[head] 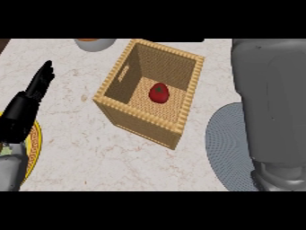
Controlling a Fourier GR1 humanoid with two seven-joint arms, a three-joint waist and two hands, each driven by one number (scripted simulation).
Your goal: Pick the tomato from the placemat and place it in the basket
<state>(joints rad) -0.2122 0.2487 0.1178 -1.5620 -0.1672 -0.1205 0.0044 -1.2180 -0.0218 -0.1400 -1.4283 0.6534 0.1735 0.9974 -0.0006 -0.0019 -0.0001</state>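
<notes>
A red tomato (159, 92) lies on the floor of the woven basket (141, 117), which stands at the middle of the counter. A grey round placemat (225, 143) shows at the right, partly covered by my right forearm, and nothing rests on its visible part. My left hand (24, 110) rests open at the left, fingers pointing up and away, well apart from the basket. The right forearm fills the right side of the view, rising toward the top. My right hand itself is out of view.
A yellow-rimmed plate (34, 139) with food sits at the lower left under my left forearm. An orange and white bowl (94, 43) peeks in at the top edge. The counter's dark edge runs along the upper left.
</notes>
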